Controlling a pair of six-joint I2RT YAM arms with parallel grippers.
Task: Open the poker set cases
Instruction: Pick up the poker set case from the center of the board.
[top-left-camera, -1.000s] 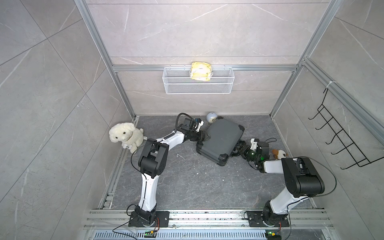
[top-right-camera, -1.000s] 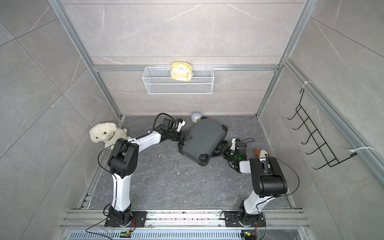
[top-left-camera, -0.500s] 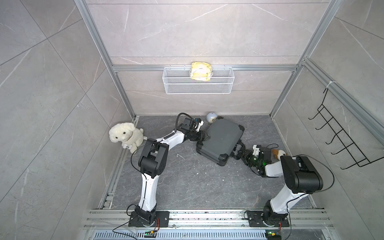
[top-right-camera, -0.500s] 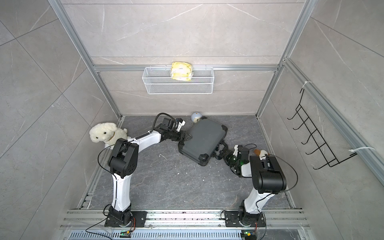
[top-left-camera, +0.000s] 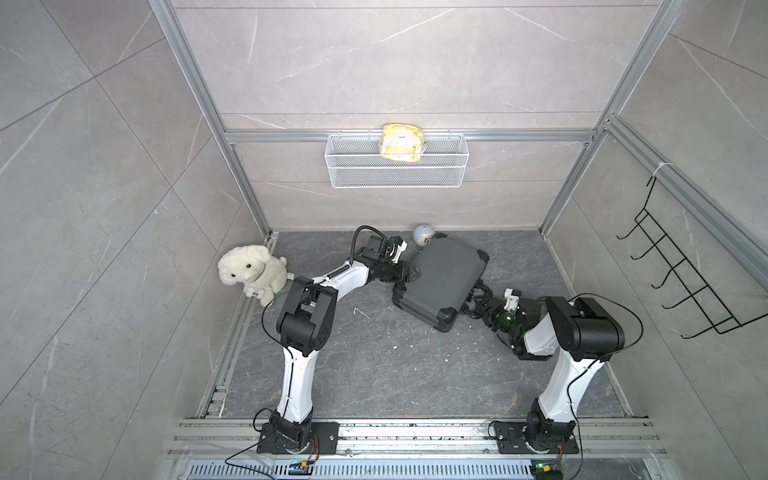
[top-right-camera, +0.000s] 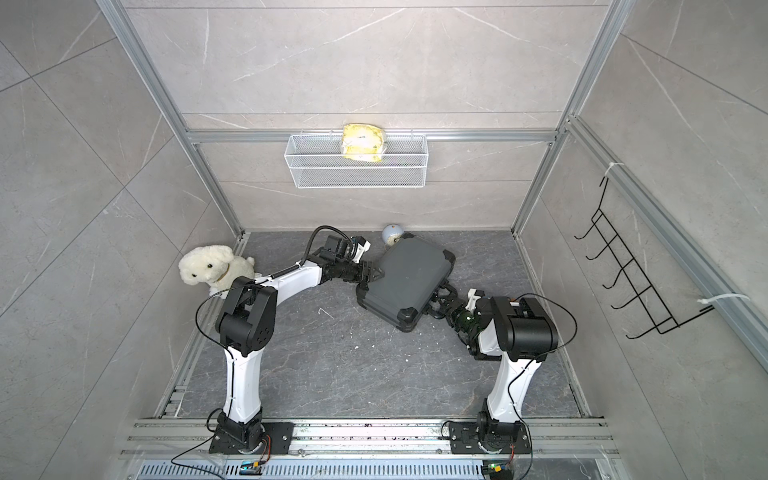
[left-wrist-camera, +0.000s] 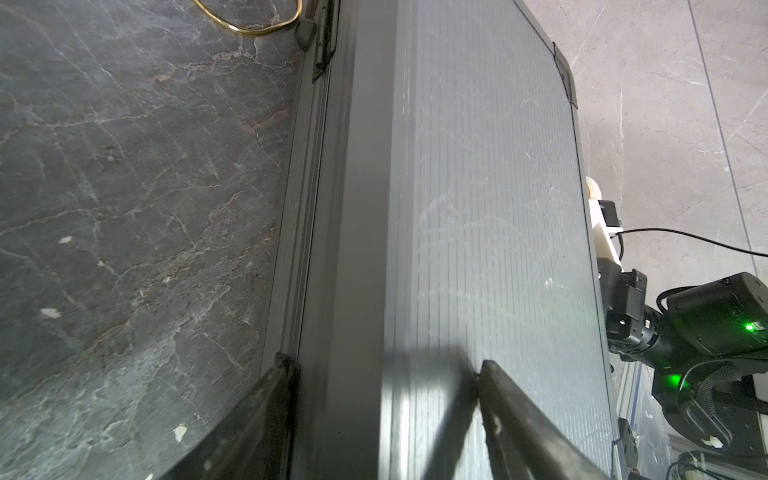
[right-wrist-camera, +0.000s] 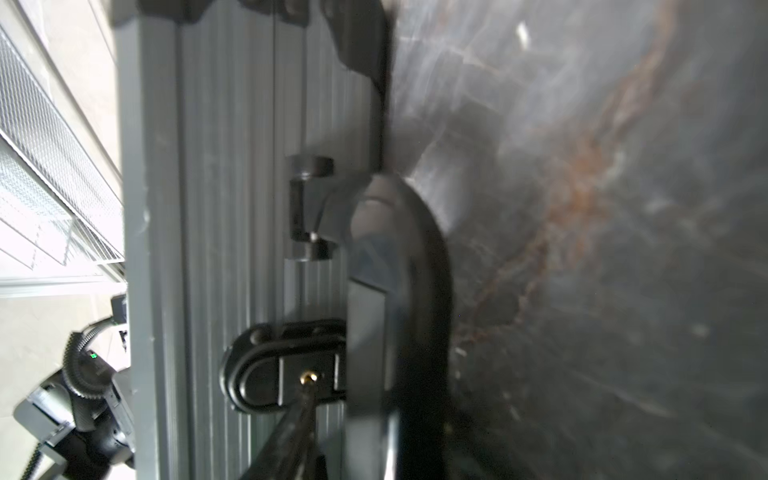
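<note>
The poker set case (top-left-camera: 444, 278) (top-right-camera: 409, 276) lies closed and flat on the floor near the back, dark grey with black corner guards. My left gripper (top-left-camera: 409, 276) (top-right-camera: 374, 276) clamps its long edge away from the handle. In the left wrist view the fingers (left-wrist-camera: 286, 374) straddle that edge of the case (left-wrist-camera: 478, 187), one low by the floor and one on the lid. My right gripper (top-left-camera: 478, 301) (top-right-camera: 441, 301) is at the handle side. In the right wrist view one fingertip (right-wrist-camera: 305, 399) touches the black latch (right-wrist-camera: 282, 365) beside the handle (right-wrist-camera: 415, 291). Its other finger is hidden.
A white plush dog (top-left-camera: 249, 272) sits by the left wall. A small round grey ball (top-left-camera: 422, 235) lies behind the case. A wire basket (top-left-camera: 395, 174) holding a yellow item hangs on the back wall. A black hook rack (top-left-camera: 681, 274) hangs on the right wall.
My right arm has swung its elbow back and inward, and it now covers a small toy that showed beside it. The left arm and the case have stayed put.
</note>
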